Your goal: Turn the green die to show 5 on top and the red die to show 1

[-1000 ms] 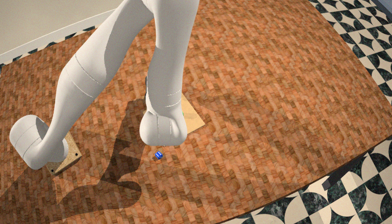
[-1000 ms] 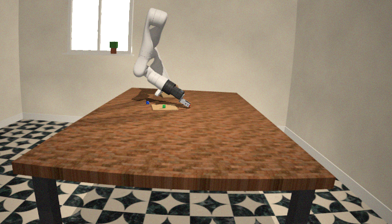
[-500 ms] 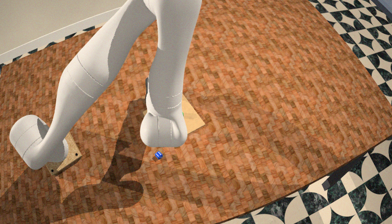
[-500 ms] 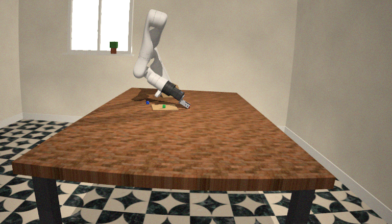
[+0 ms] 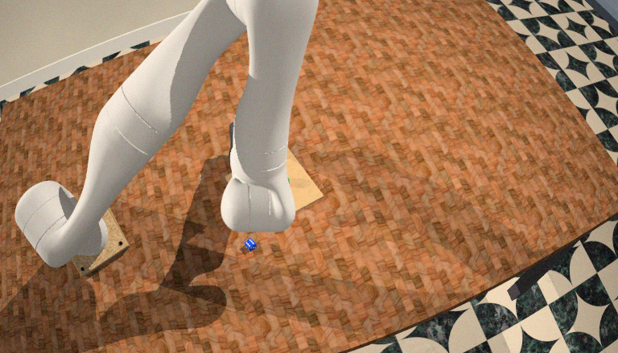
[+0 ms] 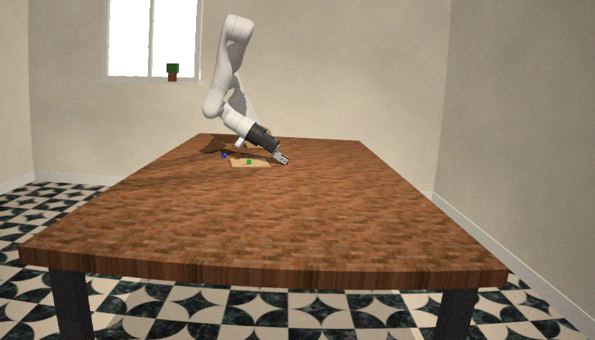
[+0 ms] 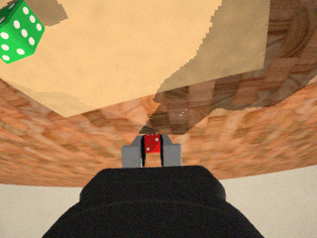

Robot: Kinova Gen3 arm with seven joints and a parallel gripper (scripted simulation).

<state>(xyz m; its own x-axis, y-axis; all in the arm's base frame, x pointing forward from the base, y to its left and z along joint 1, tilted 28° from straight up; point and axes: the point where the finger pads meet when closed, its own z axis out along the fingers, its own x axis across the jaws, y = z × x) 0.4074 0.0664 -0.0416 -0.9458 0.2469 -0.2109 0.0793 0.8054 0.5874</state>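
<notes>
My gripper (image 6: 285, 161) (image 7: 153, 146) is tilted and shut on the red die (image 7: 153, 143). A face with two pips points at the wrist camera. The die is low, beside the mat; I cannot tell whether it touches the table. The green die (image 6: 249, 161) (image 7: 21, 34) rests on the tan mat (image 5: 307, 190) (image 6: 237, 164) (image 7: 124, 55); its 6 face shows in the wrist view, but I cannot tell which face is on top. The blue die (image 5: 249, 244) (image 6: 223, 155) lies on the table off the mat. The arm hides my gripper and the red die in the top view.
The arm's base plate (image 5: 112, 240) stands at the left in the top view. The arm (image 5: 269, 116) (image 6: 217, 95) arches over the mat and hides much of it there. The brown table (image 5: 409, 126) (image 6: 280, 213) reaches well beyond the mat.
</notes>
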